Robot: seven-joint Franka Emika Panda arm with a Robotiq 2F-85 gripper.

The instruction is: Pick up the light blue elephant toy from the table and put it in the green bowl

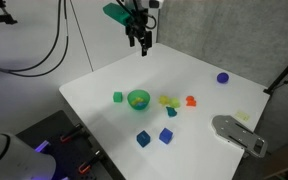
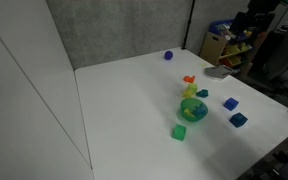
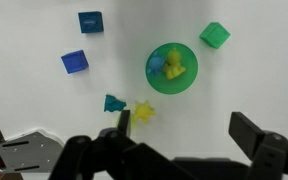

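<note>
- Currently, at the far left of your wrist view, a grey object lies on the white counter, at the bottom corner.
- Next come two blue cubes, one near the top edge and the other below it, a little apart.
- Further right, a dark teal piece sits just beside a yellow star-shaped piece, both on the counter below the bowl.
- You will find the light blue elephant toy inside the green bowl, on its left side and up against a yellow toy that shares the bowl.
- Your gripper is released and grasps nothing. Its fingers stand wide apart along the bottom edge of the wrist view.
- In an exterior view the gripper hangs well above the counter, back from the green bowl.
- Rightmost in the wrist view, a small green cube rests on the counter near the bowl's upper right rim, not touching it.
</note>
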